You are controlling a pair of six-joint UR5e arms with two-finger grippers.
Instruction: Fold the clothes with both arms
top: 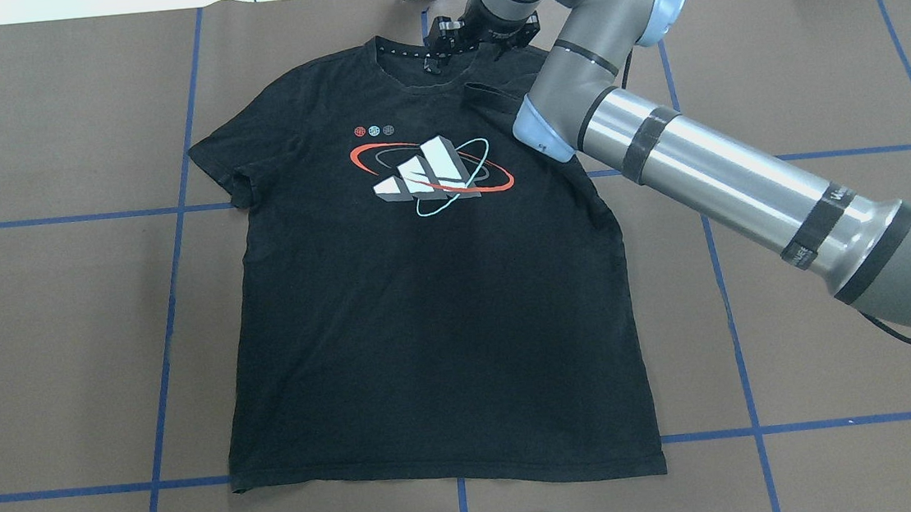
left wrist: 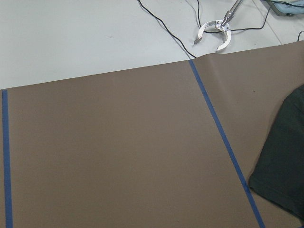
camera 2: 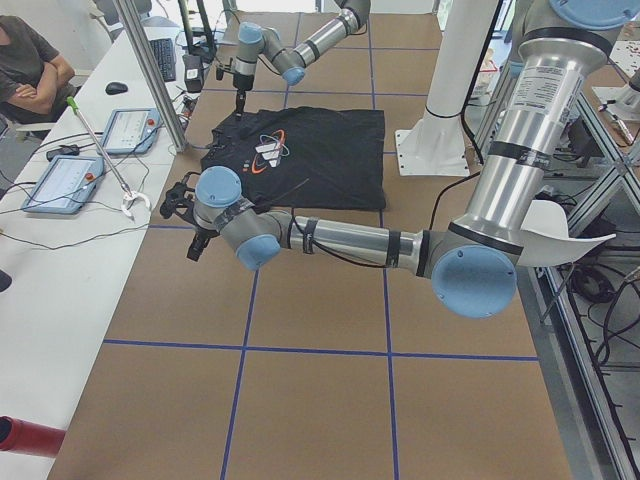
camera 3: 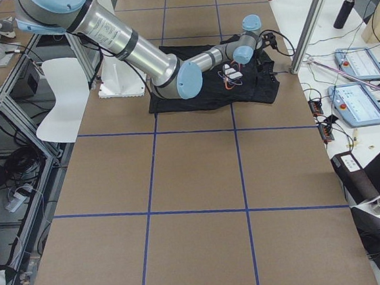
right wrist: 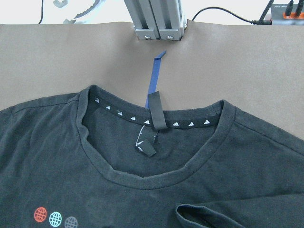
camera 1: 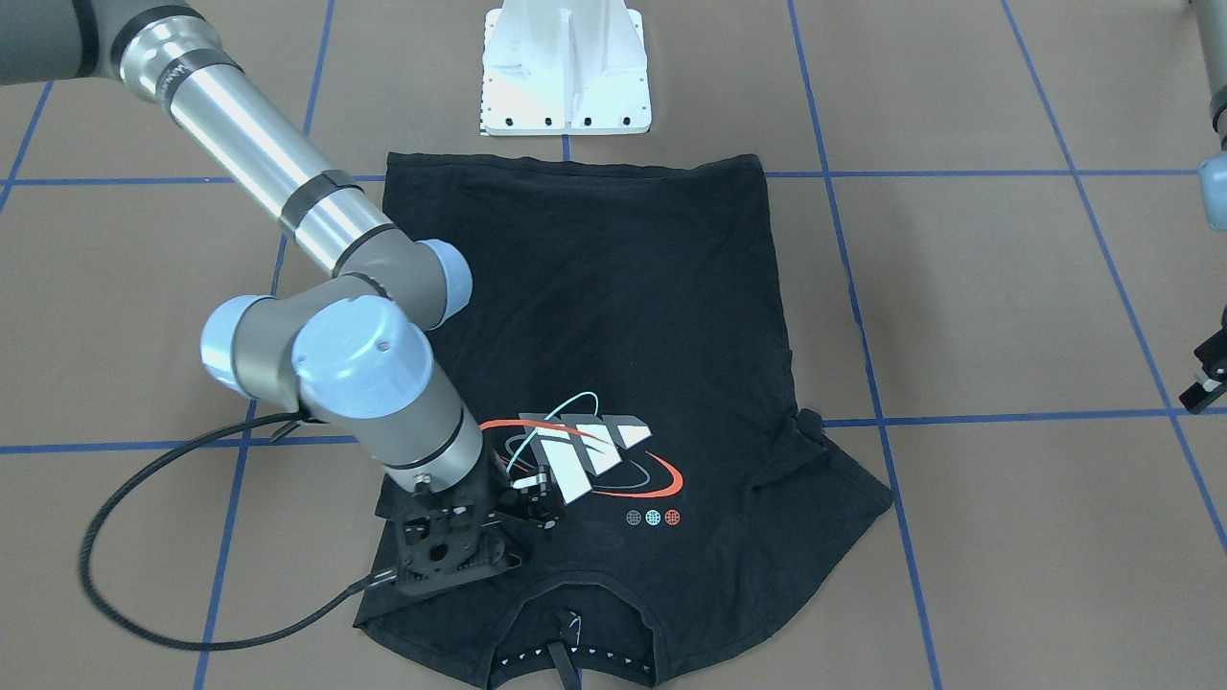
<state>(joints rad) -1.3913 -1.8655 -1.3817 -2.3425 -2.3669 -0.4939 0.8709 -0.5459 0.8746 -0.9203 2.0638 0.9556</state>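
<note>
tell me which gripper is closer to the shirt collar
Right. The right gripper hovers over the shirt just beside the collar; the left gripper is off the shirt entirely, well out to its side.

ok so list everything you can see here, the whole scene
T-shirt: one, black, flat mid-table, sleeve on the robot's right folded inward
table covering: one, brown, blue tape grid
base plate: one, white, beyond the hem
tablet consoles: two, grey, side bench
grabber tool: one, white claw, side bench
bottle: one, dark, bench
person: one, dark top, arms crossed, beside bench
right arm: silver-grey, blue caps, reaching over the shirt
right gripper: black, above the collar end, looks open
left arm: silver-grey, off the shirt
left gripper: black, over bare covering, state unclear
</note>
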